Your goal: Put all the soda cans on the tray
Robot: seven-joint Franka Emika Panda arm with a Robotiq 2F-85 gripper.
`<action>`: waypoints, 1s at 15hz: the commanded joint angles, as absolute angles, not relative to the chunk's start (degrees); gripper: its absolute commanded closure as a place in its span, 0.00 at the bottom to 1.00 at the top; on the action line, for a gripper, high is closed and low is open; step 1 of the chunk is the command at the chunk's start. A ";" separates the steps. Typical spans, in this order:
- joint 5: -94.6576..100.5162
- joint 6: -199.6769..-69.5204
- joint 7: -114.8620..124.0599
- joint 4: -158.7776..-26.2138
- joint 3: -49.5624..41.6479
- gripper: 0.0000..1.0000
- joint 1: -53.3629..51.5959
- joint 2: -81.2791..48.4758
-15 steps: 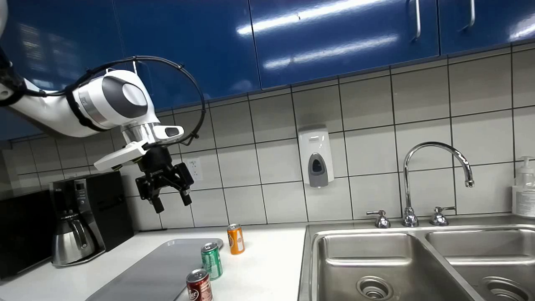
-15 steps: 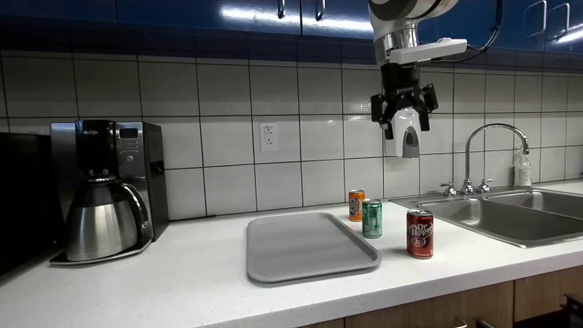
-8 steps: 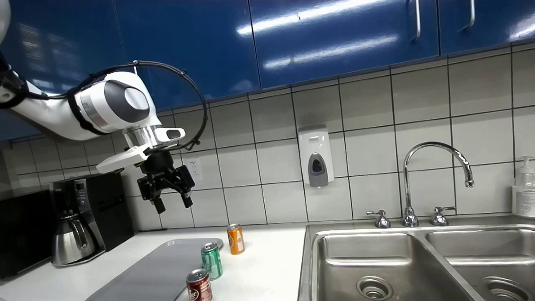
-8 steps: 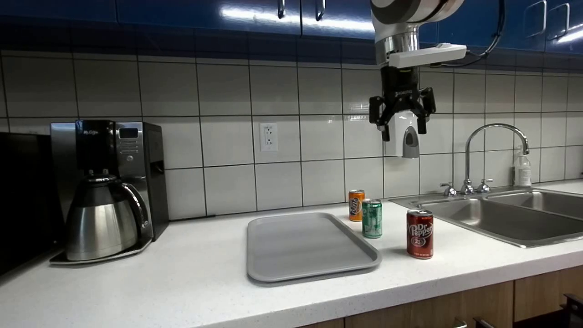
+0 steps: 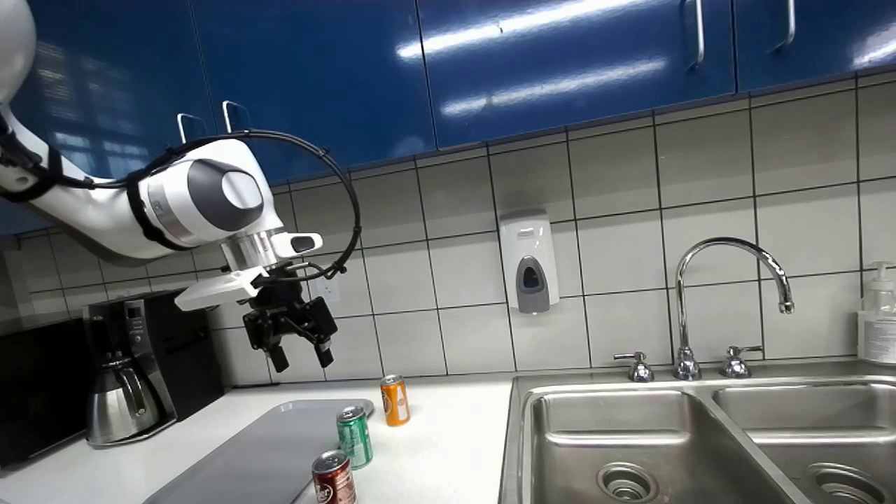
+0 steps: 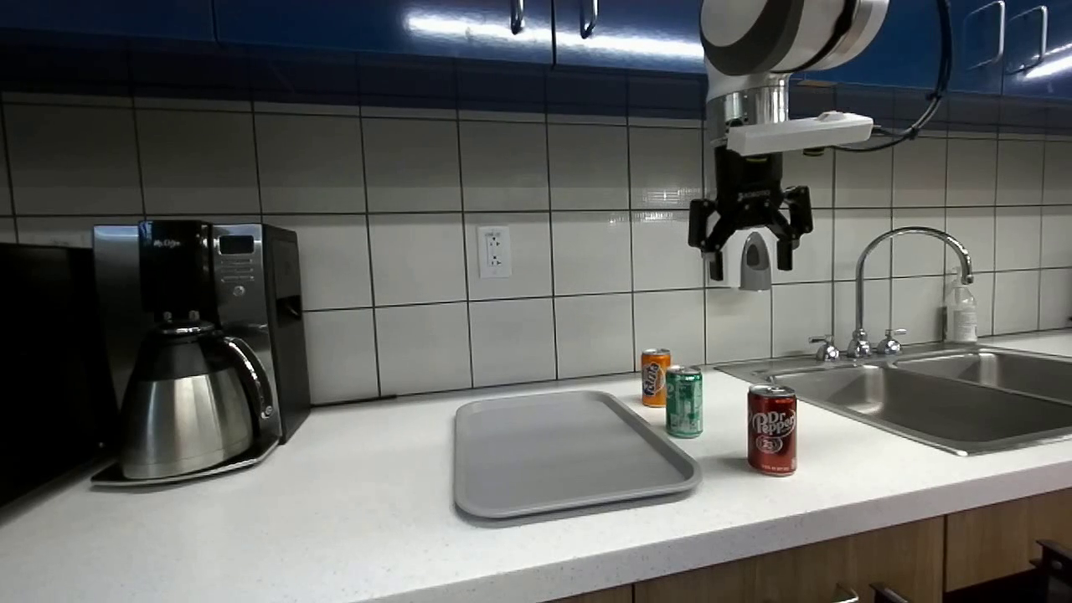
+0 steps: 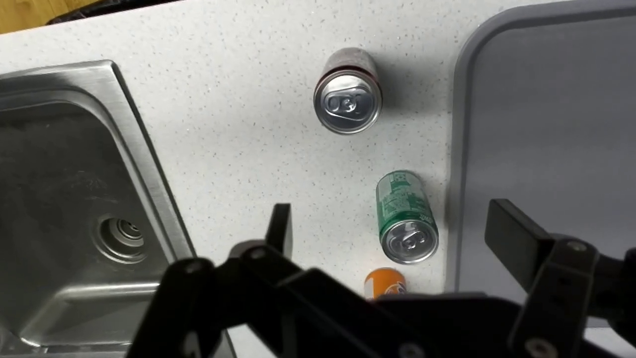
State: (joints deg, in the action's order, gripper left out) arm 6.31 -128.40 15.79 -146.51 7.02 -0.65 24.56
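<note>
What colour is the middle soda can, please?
The middle soda can is mostly green with a silver top, clearest in the wrist view.

Jaws parted midair; cans point(image 5: 355, 437) (upright) beside tray point(image 5: 262, 448).

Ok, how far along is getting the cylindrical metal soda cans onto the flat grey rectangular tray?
Done: nothing; the flat grey rectangular tray holds no can. In hand: nothing; the black two-fingered gripper hangs open. Left: the red cylindrical metal can, green cylindrical metal can and orange cylindrical metal can, all upright beside the tray.
</note>
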 commanded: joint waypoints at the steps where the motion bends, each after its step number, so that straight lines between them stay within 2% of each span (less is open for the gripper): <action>1: 5.63 -131.37 15.70 -148.46 6.01 0.00 -0.12 24.33; 9: 1.87 -139.95 11.30 -150.76 3.23 0.00 -1.13 19.78; 15: -0.49 -141.42 5.48 -150.56 1.96 0.00 -1.36 16.09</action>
State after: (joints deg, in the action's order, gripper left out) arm 0.86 -140.47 8.98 -150.73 3.01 -0.90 17.36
